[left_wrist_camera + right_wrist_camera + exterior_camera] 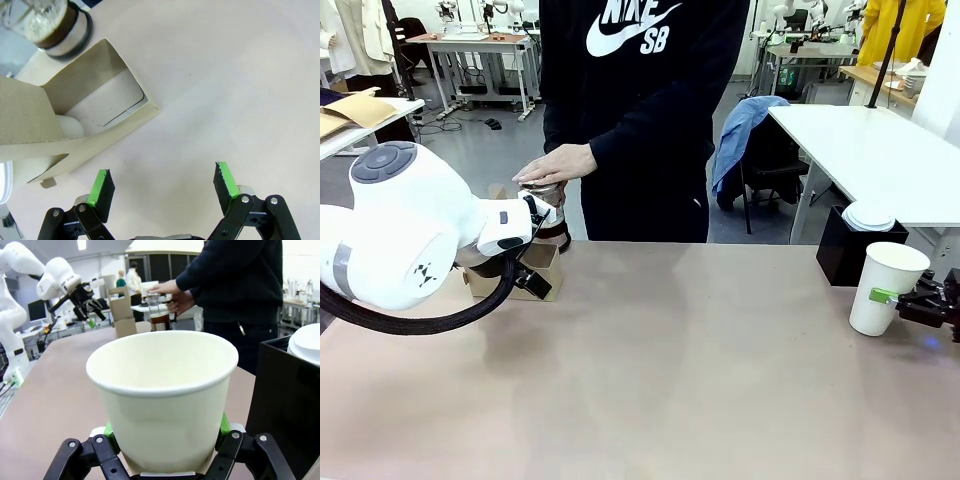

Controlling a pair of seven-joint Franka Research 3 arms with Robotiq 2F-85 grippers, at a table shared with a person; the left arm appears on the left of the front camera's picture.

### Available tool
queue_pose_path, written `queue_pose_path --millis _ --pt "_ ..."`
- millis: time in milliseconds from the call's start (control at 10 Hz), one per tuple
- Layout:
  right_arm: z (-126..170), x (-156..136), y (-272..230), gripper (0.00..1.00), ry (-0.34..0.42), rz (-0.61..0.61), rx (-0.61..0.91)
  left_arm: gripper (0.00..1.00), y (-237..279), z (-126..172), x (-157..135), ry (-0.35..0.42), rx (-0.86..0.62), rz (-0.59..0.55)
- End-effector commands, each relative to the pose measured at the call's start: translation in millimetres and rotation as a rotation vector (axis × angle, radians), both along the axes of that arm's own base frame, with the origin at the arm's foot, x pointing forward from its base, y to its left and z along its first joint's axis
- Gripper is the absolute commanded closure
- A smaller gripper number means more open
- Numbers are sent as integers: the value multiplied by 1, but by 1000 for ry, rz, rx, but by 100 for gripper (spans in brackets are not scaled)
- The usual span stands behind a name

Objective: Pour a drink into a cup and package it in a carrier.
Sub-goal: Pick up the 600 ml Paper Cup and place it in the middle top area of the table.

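At the near right of the tan table [670,390], the right gripper [165,434] has its jaws pinching the tall white paper cup [162,390] on its lower half (upright, open-topped). Just beyond the cup stands a black cube-shaped box [838,252] topped with white plastic lids [868,216]. On the left, the left gripper [162,182] hangs with jaws spread wide over bare tabletop, just beside the low brown cardboard carrier [90,65]. Behind the carrier, at the far left edge, a person's hand [555,163] rests on top of the clear cylindrical jar [158,307] holding the dark brown drink [160,320].

Carrier [546,258] half hidden behind left arm [400,230]
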State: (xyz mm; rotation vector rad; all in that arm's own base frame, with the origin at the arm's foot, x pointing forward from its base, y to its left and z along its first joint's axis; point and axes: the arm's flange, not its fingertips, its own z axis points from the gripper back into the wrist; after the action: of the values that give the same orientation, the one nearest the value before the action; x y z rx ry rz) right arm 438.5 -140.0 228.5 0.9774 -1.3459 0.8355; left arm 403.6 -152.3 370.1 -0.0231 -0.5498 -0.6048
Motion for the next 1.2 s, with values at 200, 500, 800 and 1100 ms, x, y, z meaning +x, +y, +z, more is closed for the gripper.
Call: queue_pose_path --millis 200,500,800,1100 --pt "86 -37 75 19 -32 -261 25 0 0 0 0 0 -2 0" --pt "124 -25 172 19 -114 -278 18 0 0 0 0 0 -2 0" --pt "110 19 254 19 -121 -217 -3 0 0 0 0 0 -2 0" --pt "78 63 295 19 -143 -235 0 0 0 0 0 0 -2 0"
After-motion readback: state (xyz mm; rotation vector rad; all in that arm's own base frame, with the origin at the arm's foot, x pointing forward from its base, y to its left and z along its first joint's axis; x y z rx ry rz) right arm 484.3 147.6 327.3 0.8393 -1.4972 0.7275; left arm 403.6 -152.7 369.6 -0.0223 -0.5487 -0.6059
